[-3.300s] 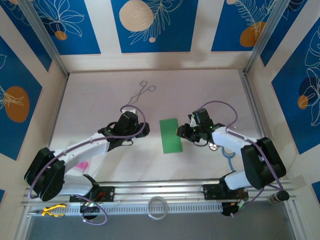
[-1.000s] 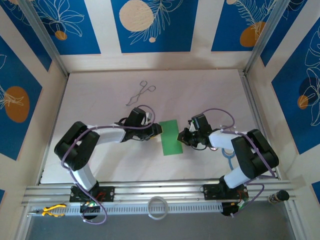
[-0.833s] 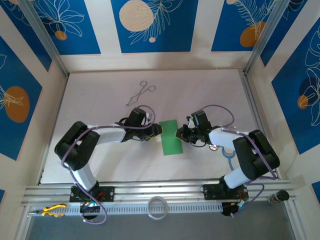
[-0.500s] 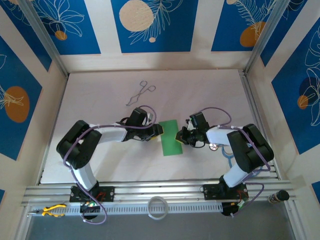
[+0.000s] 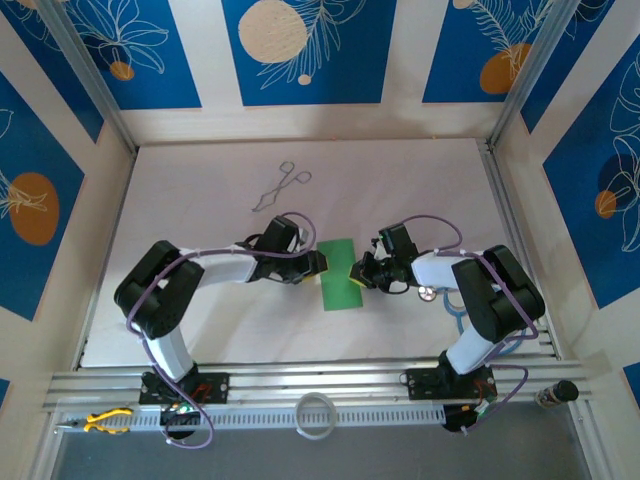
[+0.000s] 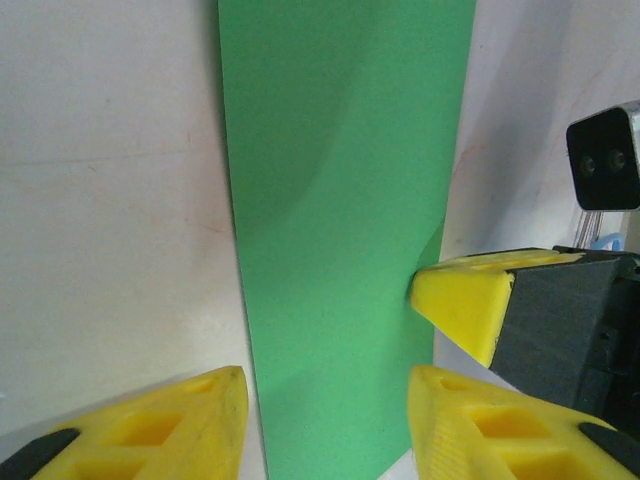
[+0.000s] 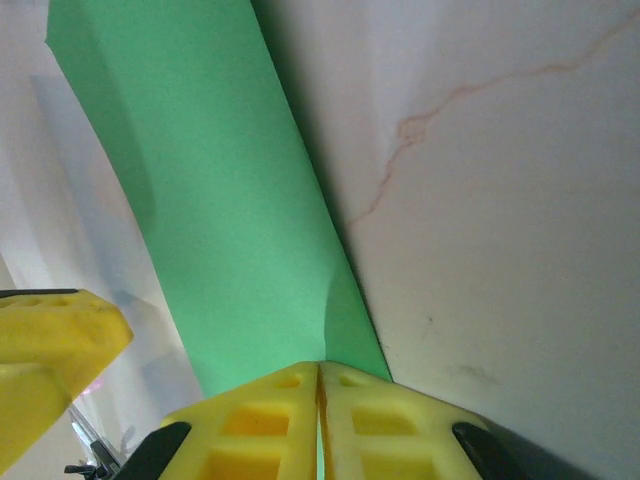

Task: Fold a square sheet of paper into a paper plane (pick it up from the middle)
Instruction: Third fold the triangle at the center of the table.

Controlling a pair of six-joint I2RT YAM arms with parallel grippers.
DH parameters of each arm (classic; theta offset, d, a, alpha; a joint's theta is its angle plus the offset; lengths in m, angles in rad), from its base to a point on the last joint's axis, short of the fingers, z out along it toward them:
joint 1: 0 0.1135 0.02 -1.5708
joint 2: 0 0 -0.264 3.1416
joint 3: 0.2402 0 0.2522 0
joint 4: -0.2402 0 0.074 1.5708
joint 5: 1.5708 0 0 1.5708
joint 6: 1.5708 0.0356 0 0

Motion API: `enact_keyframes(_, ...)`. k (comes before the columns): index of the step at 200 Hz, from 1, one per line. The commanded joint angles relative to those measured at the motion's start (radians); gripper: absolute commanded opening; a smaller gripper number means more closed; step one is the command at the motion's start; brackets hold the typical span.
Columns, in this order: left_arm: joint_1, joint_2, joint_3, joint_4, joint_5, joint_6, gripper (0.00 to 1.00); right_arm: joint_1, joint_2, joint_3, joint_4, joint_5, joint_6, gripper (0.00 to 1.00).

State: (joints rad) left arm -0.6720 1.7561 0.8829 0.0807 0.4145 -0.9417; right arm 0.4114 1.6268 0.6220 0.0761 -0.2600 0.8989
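The thin, bright green sheet of paper (image 5: 340,275) is a narrow folded rectangle lying flat mid-table (image 5: 200,210), right between the two arms. The right gripper (image 5: 358,272) has its jaws squeezed together on the sheet's right long edge. It looks like a pinch, and the paper kinks up a bit there, probably to anchor or lift that side. The left gripper (image 5: 315,263) sits at the opposite edge, jaws roughly half open and holding nothing, straddling the strip. Most likely it's lined up to take or press the next fold.
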Motion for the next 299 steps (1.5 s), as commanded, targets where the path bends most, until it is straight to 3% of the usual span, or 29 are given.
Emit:
enact_keyframes(1,-0.012,0.024,0.025,-0.019,-0.016,-0.002,0.44,0.007,0.030,-0.014,-0.088,0.033,0.015,0.09)
enact_keyframes(140,-0.039,0.119,0.050,0.056,0.034,-0.050,0.42,0.009,0.033,-0.018,-0.097,0.039,0.009,0.09)
enact_keyframes(251,-0.035,0.066,-0.005,0.213,0.019,-0.125,0.41,0.005,0.026,-0.023,-0.102,0.041,0.003,0.09)
enact_keyframes(278,-0.036,0.048,0.001,0.140,-0.012,-0.105,0.36,0.004,0.022,-0.024,-0.094,0.036,-0.004,0.10)
enact_keyframes(299,-0.035,0.039,-0.001,0.112,-0.025,-0.091,0.25,0.006,0.013,-0.033,-0.063,0.017,-0.008,0.11)
